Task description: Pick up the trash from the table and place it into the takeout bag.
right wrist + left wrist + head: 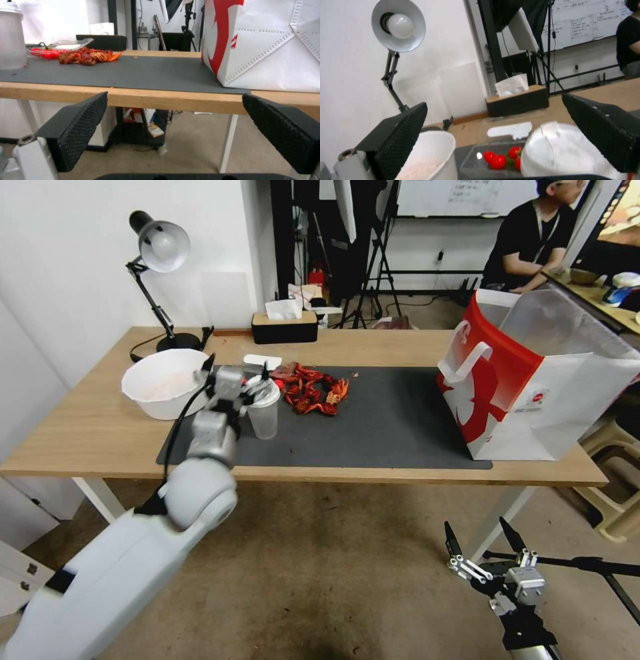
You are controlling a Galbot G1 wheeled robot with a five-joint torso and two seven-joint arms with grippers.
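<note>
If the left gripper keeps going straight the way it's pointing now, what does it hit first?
Most likely something behind the table, not the white lid of the clear cup: the open left gripper points out over it, fingers either side. Depth to the lid is hard to judge.

the left arm reached forward and up from the lower left, elbow bent, forearm rising to the wrist. the left gripper sat at the far end with its jaws spread wide; its dark textured fingers stood well apart. the right gripper hung low on the right, below the level of the left, fingers parted and pointing forward.
</note>
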